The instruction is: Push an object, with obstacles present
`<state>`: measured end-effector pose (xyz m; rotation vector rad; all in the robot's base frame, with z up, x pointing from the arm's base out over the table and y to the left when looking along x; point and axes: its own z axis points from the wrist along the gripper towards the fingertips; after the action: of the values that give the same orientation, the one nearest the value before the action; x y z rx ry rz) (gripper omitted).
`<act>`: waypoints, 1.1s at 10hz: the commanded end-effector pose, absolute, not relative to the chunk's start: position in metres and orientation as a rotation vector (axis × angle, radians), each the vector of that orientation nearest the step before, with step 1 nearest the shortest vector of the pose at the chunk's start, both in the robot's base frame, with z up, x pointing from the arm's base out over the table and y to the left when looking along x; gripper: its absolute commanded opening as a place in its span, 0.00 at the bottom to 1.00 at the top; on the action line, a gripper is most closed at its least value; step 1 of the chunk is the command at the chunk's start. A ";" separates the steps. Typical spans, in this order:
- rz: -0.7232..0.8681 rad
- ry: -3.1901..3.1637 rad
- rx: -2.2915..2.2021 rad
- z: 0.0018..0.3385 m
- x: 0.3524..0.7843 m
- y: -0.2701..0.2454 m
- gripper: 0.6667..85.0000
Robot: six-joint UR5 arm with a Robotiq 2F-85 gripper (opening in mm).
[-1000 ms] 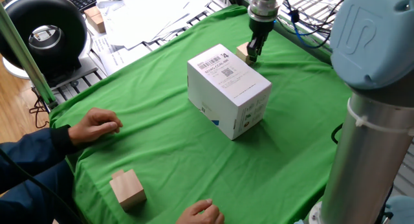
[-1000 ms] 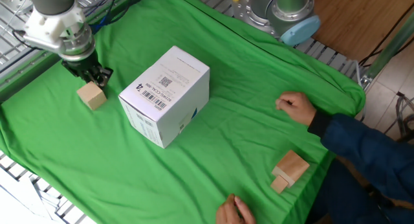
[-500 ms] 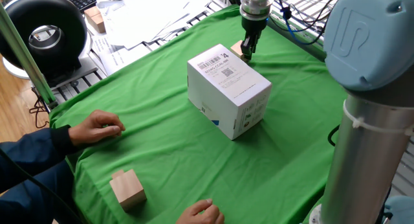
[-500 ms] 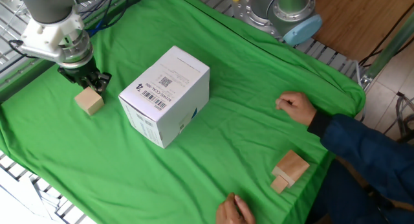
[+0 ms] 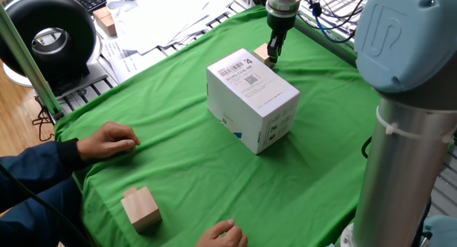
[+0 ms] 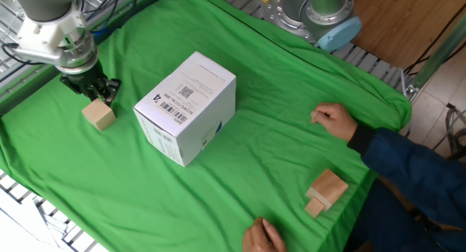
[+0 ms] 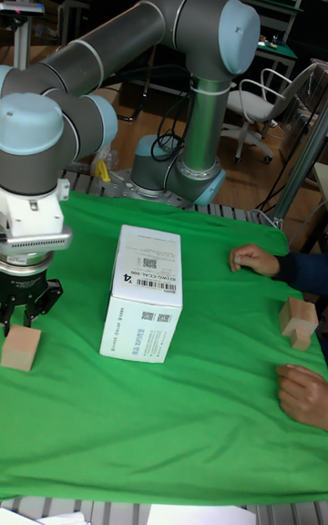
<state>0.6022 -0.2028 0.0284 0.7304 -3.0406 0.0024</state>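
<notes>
Green cloth (image 6: 240,84) spread over the table, wrinkled around the middle. Small pale wooden cube (image 6: 99,115) (image 7: 20,347) (image 5: 262,54) near one edge of the cloth, resting flat, just beside the large white cardboard box (image 6: 186,108) (image 5: 251,99) (image 7: 143,304) but apart from it, with a strip of green between. Gripper (image 6: 90,92) (image 7: 27,305) (image 5: 273,52) pointing straight down, fingertips low at the cloth and right against the cube's side; fingers drawn narrow, close together, nothing between them, though whether fully closed cannot be told. Box standing near the centre of the cloth, barcode labels and a printed "4" on its upper faces, small blue marks on one side. Bigger light wooden block (image 6: 325,191) (image 5: 141,207) (image 7: 298,321) near the opposite corner of the cloth, well apart from cube and box. Two human hands resting on the cloth on that side: one (image 6: 333,121) (image 5: 107,140) (image 7: 254,260) loosely curled near the edge in a dark blue sleeve, the other (image 6: 262,235) (image 5: 223,235) (image 7: 302,393) at the cloth's near edge close to the block. Grey arm column (image 5: 400,140) rising at the cloth's side in one fixed view.
</notes>
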 end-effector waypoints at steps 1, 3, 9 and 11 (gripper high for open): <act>0.006 -3.014 0.714 0.028 0.599 -0.206 0.40; 0.017 -3.004 0.745 0.025 0.603 -0.206 0.39; 0.029 -3.010 0.776 0.030 0.620 -0.194 0.40; 0.018 -3.013 0.770 0.032 0.623 -0.187 0.40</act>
<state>0.6170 -0.1961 0.0287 0.7784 -3.0014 0.0402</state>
